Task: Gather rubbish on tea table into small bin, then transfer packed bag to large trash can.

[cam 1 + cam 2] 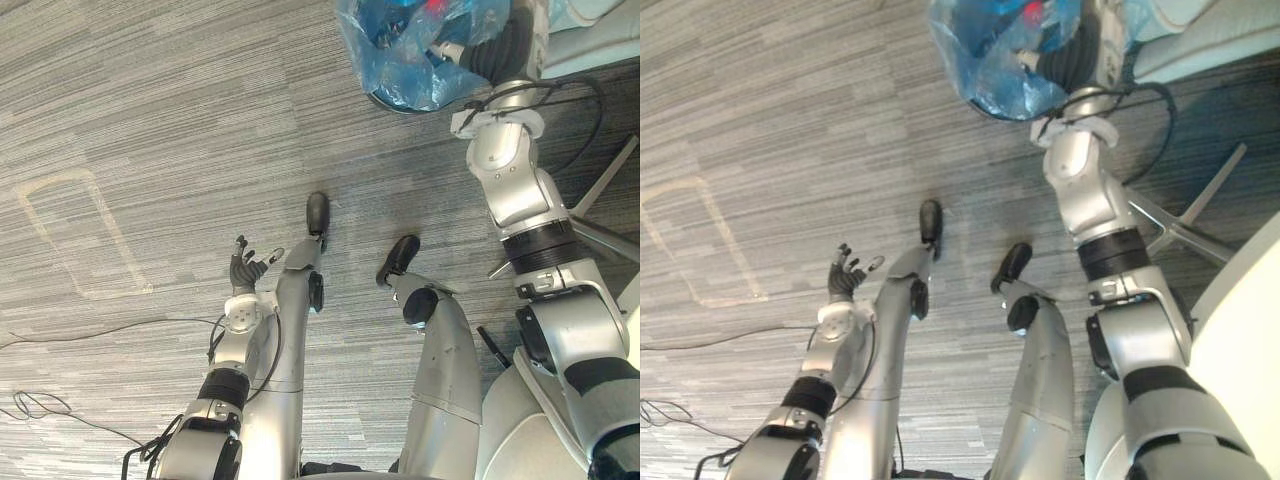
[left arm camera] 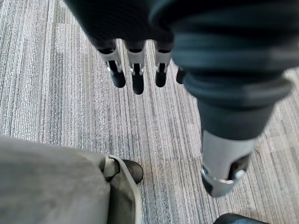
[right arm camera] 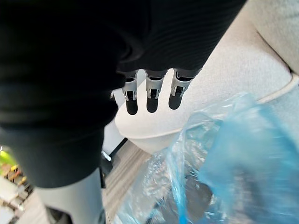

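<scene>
the blue bag point(image 1: 415, 55), bulging with rubbish, is seen over what looks like a dark bin rim point(image 1: 385, 100), just beside the right hand point(image 1: 495, 50). its fingers point(image 3: 148, 100) are held straight, nothing pinched. the bag's loose top should be gathered firmly before lifting. the left hand point(image 1: 250, 268) is held spread above the carpet point(image 1: 150, 120).

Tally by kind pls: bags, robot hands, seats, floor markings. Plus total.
Blue bag: 1
Hands: 2 (left hand, right hand)
Pale seat: 1
Taped outline on the carpet: 1
Total: 5
</scene>
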